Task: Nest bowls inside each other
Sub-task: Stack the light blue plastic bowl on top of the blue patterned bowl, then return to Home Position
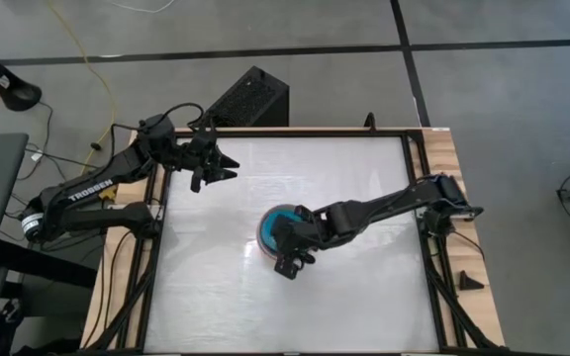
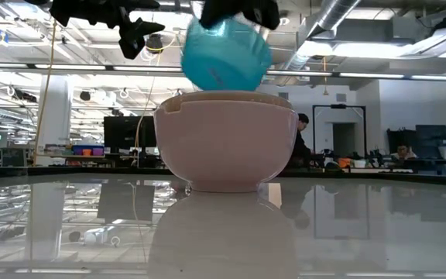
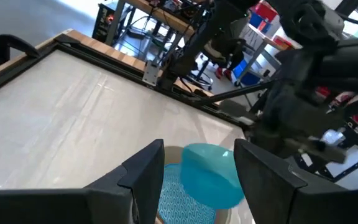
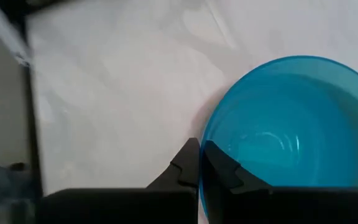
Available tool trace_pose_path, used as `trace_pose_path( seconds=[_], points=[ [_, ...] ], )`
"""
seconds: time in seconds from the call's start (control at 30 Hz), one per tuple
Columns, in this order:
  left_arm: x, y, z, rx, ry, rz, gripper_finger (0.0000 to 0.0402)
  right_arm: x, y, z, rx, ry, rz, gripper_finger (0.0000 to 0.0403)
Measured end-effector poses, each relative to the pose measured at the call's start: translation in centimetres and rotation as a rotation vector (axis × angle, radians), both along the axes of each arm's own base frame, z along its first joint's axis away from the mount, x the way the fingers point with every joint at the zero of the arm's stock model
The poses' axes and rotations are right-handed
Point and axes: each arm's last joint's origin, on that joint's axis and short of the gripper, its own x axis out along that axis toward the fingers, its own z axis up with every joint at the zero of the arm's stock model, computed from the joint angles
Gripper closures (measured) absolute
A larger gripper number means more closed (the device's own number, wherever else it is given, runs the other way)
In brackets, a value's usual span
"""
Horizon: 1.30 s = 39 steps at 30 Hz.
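Left gripper (image 1: 209, 166): fingers spread, empty, raised over the table's far-left part.

Stack of bowls (image 2: 225, 139): salmon-pink outermost, paler rims nested inside, mid-table.

Teal bowl (image 2: 224, 53): tilted, held above the stack; likely light, stiff, smooth-walled, so the rim is the sound hold.

Right gripper (image 4: 199, 163): pinched on that bowl's rim.

Table (image 1: 364, 188): glossy white, reflective, probably slippery.

Room: open workshop with desks, monitors and a person beyond.

A plain teal bowl (image 2: 225, 54), a salmon-pink bowl (image 2: 225, 151), and a glossy white table (image 1: 364, 297).
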Motion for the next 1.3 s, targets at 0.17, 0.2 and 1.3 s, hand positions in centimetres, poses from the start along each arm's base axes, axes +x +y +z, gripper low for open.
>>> trace_pose_path(
  seconds=[0.17, 0.2, 1.3],
  points=[
    [0.0, 0.0, 0.0, 0.007, -0.001, -0.001, 0.0219, 1.0, -0.9, -1.7, -0.017, 0.061, 0.010, 0.0375],
    [0.0, 0.0, 0.0, 0.009, -0.001, -0.001, 0.0219, 1.2, -1.1, -2.1, -0.025, 0.073, 0.016, 0.0375],
    [-5.9, -3.4, 3.5, 0.184, -0.197, 0.053, 0.0219, -5.2, -1.4, 3.0, -0.207, -0.212, -0.343, 0.0189]
  ],
)
